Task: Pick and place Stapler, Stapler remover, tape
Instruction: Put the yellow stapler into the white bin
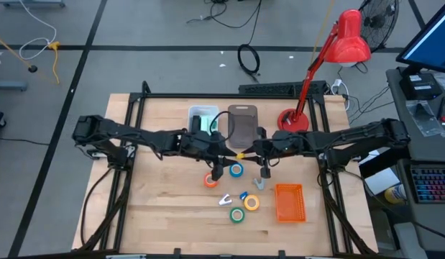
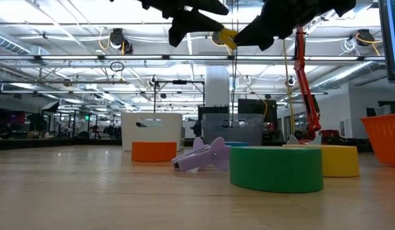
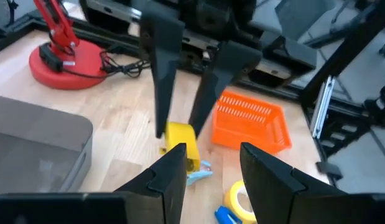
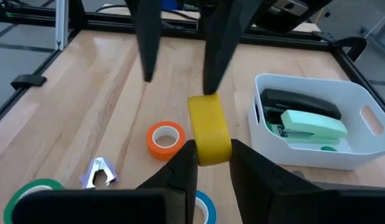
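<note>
A yellow stapler [image 4: 208, 121] hangs in the air over the table's middle [image 1: 241, 155], with my right gripper [image 4: 212, 155] shut on it. My left gripper [image 3: 211, 158] faces it from the table's left and is open. Its fingers [image 4: 211, 56] stand about the stapler's far end. On the table below lie orange tape [image 1: 210, 180], blue tape [image 1: 236, 170], yellow tape [image 1: 251, 203] and green tape [image 1: 238, 215]. A lilac staple remover [image 1: 226, 199] lies among them. A white bin [image 4: 366, 134] holds a black and a mint-green stapler [image 4: 310, 124]. My right gripper pinches the yellow stapler's near end [image 4: 212, 149] between its two fingers, coming from the table's right and slanting a little downward. The stapler sticks out ahead of the fingers, lifted clear of the table. My left gripper: I cannot tell whether one finger touches the stapler's other end [image 4: 203, 101].
An orange mesh basket [image 1: 289, 201] stands at the near right. A grey bin [image 1: 242, 124] sits beside the white bin at the far middle. A red desk lamp [image 1: 294, 119] stands at the far right. A small blue object [image 1: 244, 195] lies by the yellow tape.
</note>
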You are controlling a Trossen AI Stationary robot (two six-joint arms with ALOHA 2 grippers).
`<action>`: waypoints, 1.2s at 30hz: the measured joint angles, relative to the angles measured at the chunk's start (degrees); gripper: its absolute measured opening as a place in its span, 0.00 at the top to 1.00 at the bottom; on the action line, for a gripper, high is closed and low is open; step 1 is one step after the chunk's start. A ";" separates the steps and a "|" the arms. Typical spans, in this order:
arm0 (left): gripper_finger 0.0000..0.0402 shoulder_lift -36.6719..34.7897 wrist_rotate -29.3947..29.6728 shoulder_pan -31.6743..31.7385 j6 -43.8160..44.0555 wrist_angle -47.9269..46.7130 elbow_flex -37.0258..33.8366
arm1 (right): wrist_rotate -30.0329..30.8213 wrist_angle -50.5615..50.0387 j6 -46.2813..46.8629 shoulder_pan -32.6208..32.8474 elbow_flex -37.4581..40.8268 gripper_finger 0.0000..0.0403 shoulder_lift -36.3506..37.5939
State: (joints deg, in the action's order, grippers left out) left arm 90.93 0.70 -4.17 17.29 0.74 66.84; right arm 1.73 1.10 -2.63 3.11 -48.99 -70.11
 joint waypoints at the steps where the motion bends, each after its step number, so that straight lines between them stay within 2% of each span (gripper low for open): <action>1: 0.62 0.15 -0.03 -0.13 -0.83 -2.46 1.24 | 0.12 0.02 0.00 0.00 0.00 0.82 -0.03; 8: 0.62 0.49 4.94 0.08 -3.54 -17.86 7.27 | 1.74 1.10 -0.03 -0.06 -0.05 0.82 -0.11; 14: 0.62 0.28 7.31 0.07 -4.23 -17.59 8.82 | 1.33 0.78 0.19 0.00 -0.15 0.82 -0.09; 36: 0.61 0.82 6.78 -1.35 -3.62 -18.48 9.01 | 1.21 0.84 0.10 0.00 -0.15 0.82 -0.07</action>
State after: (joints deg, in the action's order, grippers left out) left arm 91.74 7.48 -5.52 13.67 -17.74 75.85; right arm 2.94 1.93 -2.53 3.11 -49.15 -70.18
